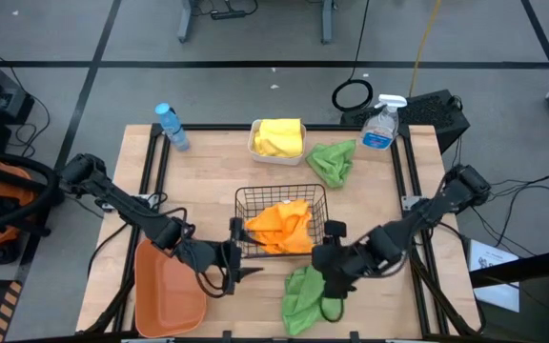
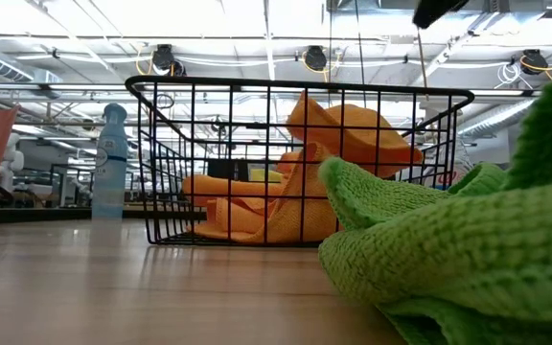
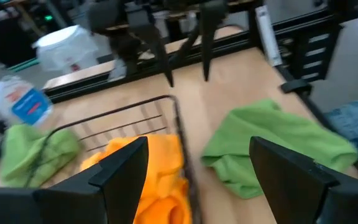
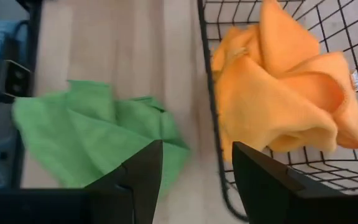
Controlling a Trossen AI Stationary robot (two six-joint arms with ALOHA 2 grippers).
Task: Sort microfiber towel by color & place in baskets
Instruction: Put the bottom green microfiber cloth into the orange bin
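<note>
Two orange towels [image 1: 282, 227] lie bunched in the black wire basket [image 1: 243, 202] at mid-table. Yellow towels [image 1: 278, 136] fill the white tub [image 1: 253, 143] at the far edge. One green towel [image 1: 332, 162] lies crumpled on the table right of the white tub. The other green towel [image 1: 303, 293] lies crumpled at the near edge and fills the low view's foreground [image 2: 468, 249]. The orange-brown tub [image 1: 165, 286] stands near left. My left gripper [image 1: 251, 265] is open at the basket's near left corner. My right gripper [image 1: 320, 255] is open at its near right corner, above the near green towel [image 4: 98, 143].
A blue-capped water bottle [image 1: 172, 126] stands at the far left and a clear spray bottle [image 1: 379, 124] at the far right. Bare wood [image 1: 198, 181] lies left of the basket. Both grippers face each other across the basket's near side, with the right gripper's fingers [image 3: 204, 56] in the left wrist view.
</note>
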